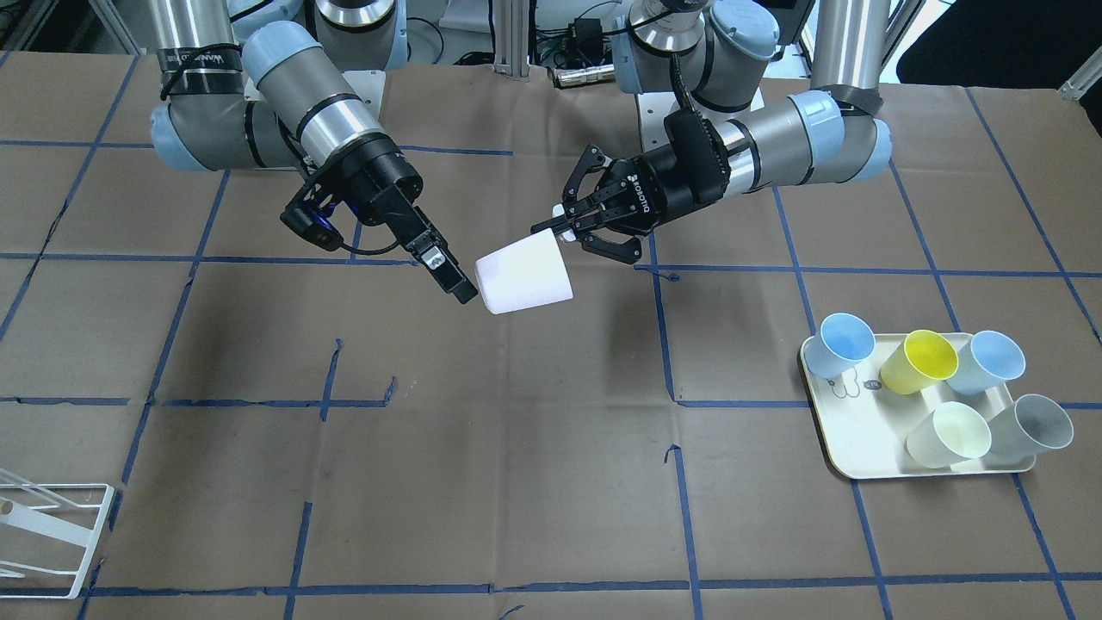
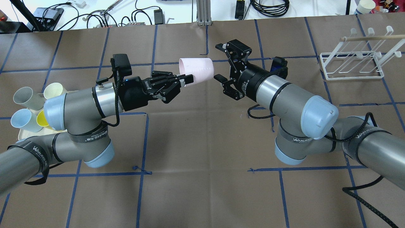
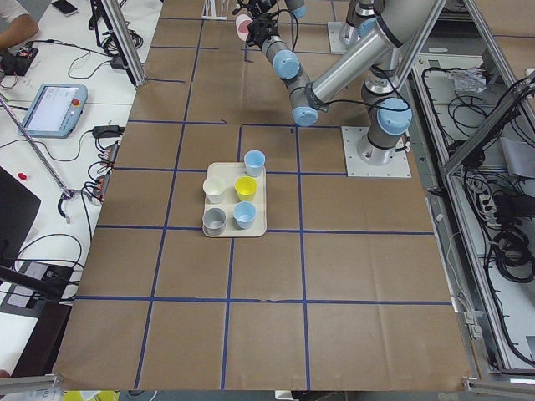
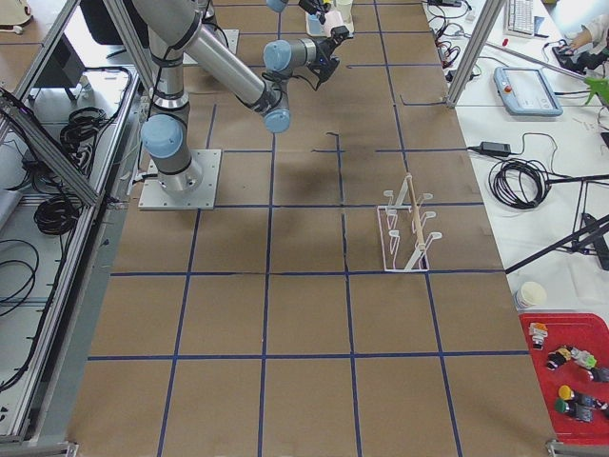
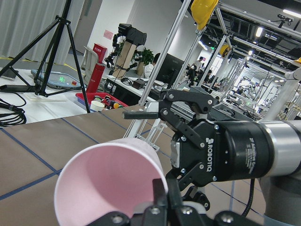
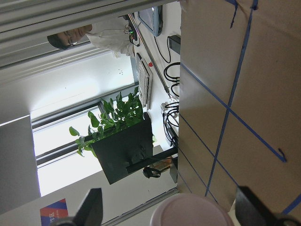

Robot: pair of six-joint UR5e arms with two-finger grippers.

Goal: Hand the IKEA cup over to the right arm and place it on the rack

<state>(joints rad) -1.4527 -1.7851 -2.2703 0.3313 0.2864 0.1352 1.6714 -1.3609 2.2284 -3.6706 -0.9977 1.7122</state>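
A pale pink cup [image 2: 196,71] hangs on its side in the air over the middle of the table. My left gripper [image 2: 186,79] is shut on its rim; in the front-facing view this gripper [image 1: 560,226] is at the right of the cup [image 1: 523,275]. My right gripper [image 2: 217,62] is open, its fingers standing on either side of the cup's base end, not closed on it. In the right wrist view the cup base [image 6: 190,212] lies between the spread fingertips [image 6: 91,207]. The white wire rack [image 2: 351,66] stands empty on the robot's far right.
A cream tray [image 1: 861,456] holding several coloured cups sits on the robot's left side, and shows beside the left arm in the overhead view [image 2: 22,134]. The rack also shows at the front-facing view's lower left corner [image 1: 52,534]. Blue tape lines cross the brown table cover.
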